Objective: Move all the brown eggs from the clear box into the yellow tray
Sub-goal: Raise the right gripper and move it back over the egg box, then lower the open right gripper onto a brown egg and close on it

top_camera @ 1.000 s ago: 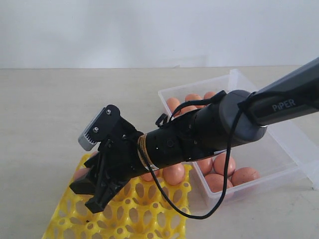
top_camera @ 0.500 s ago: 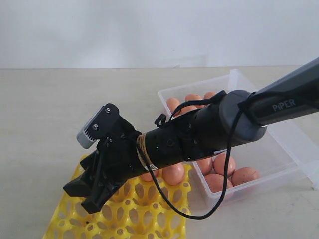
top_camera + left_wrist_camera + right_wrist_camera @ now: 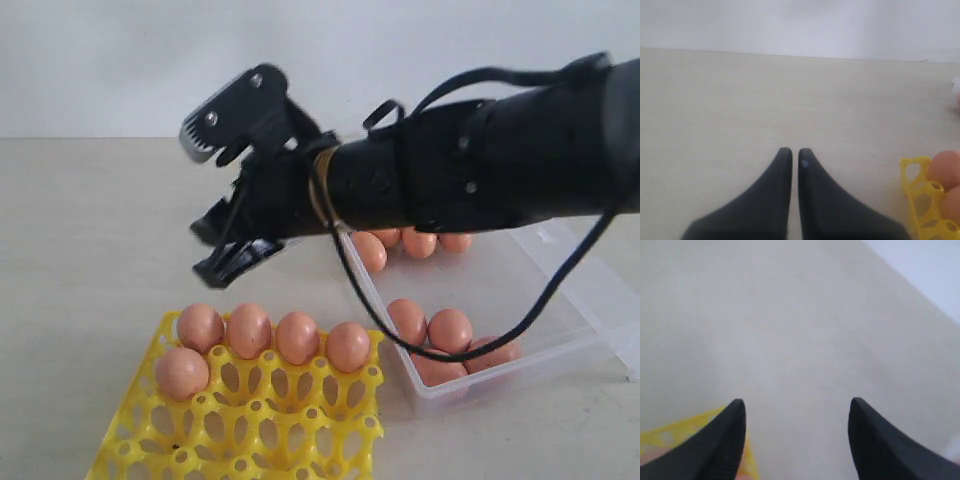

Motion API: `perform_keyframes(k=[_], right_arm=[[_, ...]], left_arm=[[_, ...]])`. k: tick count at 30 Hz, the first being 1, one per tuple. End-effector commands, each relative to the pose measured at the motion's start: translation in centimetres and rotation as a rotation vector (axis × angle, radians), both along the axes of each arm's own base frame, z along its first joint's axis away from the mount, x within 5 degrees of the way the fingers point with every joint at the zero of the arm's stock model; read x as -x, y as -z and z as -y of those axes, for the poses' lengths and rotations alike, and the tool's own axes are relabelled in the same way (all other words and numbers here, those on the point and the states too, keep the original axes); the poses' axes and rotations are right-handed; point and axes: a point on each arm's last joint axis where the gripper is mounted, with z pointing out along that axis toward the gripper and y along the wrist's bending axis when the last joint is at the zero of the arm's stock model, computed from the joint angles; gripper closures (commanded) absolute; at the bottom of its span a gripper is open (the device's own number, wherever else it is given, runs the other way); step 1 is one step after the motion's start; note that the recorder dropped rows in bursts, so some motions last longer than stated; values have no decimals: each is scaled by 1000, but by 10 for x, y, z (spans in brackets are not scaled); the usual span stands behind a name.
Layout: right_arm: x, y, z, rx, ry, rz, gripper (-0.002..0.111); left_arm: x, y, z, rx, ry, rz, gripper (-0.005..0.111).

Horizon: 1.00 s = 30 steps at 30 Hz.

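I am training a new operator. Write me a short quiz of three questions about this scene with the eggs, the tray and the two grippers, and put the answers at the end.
1. How many eggs sit in the yellow tray?
2. True or false: the right gripper is holding an egg.
3. In the left wrist view, the left gripper has its jaws:
A) wide apart
B) nearly together, with nothing between them
C) closed on an egg

Key
1. Five: four in one row and one in the next row.
2. False. Its jaws are open and empty.
3. B

Probably a lab, bare table [image 3: 90,230], blank wall [image 3: 100,60]
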Motion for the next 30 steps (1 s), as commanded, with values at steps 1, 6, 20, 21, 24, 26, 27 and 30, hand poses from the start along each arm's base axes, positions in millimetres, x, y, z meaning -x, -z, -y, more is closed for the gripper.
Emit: perform_keyframes(k=[1, 6, 20, 21, 24, 26, 27, 30], right_arm=[[-4, -31, 48, 210, 391, 90, 56], [0, -38, 98, 490, 802, 90, 56], [-47, 27, 161, 345, 871, -500, 56], [-52, 28, 160, 334, 848, -538, 56], [-70, 25, 160, 313, 839, -605, 56], [-83, 21, 161, 324, 863, -620, 56], [-89, 17, 160, 321, 869, -616, 56], [-103, 12, 156, 324, 865, -621, 56]], left_arm=[[0, 1, 0, -4, 2, 5, 103], [0, 1, 0, -4, 2, 5, 103], [0, 1, 0, -4, 2, 5, 103], [0, 1, 0, -4, 2, 5, 103], [0, 1, 0, -4, 2, 5, 103], [0, 1, 0, -4, 2, 5, 103], [0, 1, 0, -4, 2, 5, 103], [0, 1, 0, -4, 2, 5, 103]])
